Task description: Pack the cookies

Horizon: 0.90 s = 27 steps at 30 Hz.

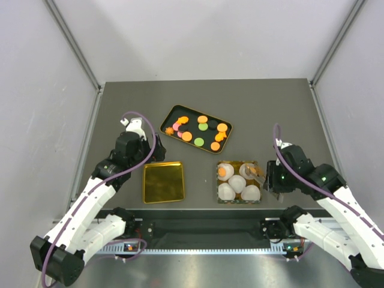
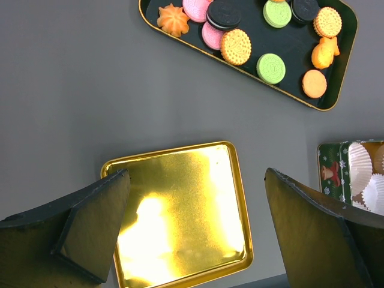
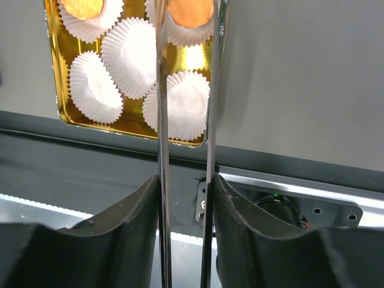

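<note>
Several cookies (image 1: pixel 198 129), orange, green, pink and black, lie in a black tray (image 1: pixel 223 146) at mid table; the left wrist view shows them too (image 2: pixel 264 36). A gold tin (image 1: pixel 217 186) holds white paper cups (image 3: pixel 129 54). One cup has an orange cookie (image 1: pixel 225 172) in it. My right gripper (image 3: pixel 186 180) holds metal tongs (image 3: pixel 161 120). The tongs are open around another orange cookie (image 3: pixel 189 12) in a cup at the tin's far right. My left gripper (image 2: pixel 197 174) is open and empty above a gold lid (image 2: pixel 180 210).
The gold lid (image 1: pixel 163 182) lies left of the tin, near the table's front edge. A black rail (image 1: pixel 204 228) with the arm bases runs along that edge. Grey walls close in the table on three sides.
</note>
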### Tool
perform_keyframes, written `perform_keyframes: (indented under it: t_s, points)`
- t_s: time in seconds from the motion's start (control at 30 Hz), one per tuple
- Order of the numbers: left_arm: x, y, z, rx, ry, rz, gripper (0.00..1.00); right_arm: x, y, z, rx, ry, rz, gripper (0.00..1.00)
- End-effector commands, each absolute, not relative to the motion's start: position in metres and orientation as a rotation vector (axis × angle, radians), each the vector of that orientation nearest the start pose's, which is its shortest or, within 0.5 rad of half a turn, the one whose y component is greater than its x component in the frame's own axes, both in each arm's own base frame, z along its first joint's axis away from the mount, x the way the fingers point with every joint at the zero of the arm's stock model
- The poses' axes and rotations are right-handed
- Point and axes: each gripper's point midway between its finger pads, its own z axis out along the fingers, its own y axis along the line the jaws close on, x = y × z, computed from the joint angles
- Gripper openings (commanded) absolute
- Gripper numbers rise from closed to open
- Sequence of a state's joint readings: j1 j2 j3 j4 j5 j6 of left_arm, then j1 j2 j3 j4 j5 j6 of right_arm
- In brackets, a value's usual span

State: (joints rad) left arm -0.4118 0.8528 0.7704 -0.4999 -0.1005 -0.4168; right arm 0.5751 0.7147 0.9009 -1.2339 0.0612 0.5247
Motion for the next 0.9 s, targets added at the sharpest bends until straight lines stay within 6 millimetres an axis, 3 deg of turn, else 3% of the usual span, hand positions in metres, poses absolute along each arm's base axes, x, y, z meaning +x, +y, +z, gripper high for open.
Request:
perform_keyframes:
  t_s: [0.0,0.23,0.33,0.5,0.67,0.87]
  points:
    - [0.267,-0.115,0.201,-0.06,2.11,-0.393,0.99,0.128,0.09,0.163,-0.032,2.586,0.306,0.41]
    - [0.267,-0.115,0.2,-0.06,2.115,-0.395,0.99,0.129,0.092,0.167,-0.043,2.579,0.317,0.46]
    - [0.268,-0.115,0.2,-0.059,2.115,-0.393,0.99,0.13,0.097,0.18,-0.064,2.559,0.358,0.44]
    - [0.268,-0.115,0.201,-0.061,2.113,-0.391,0.99,0.142,0.114,0.218,-0.112,2.49,0.454,0.41]
    - [0.268,-0.113,0.201,-0.064,2.11,-0.382,0.99,0.179,0.136,0.235,-0.179,2.416,0.468,0.41]
    - [0.268,-0.11,0.2,-0.074,2.112,-0.363,0.99,0.218,0.177,0.233,-0.27,2.387,0.556,0.4]
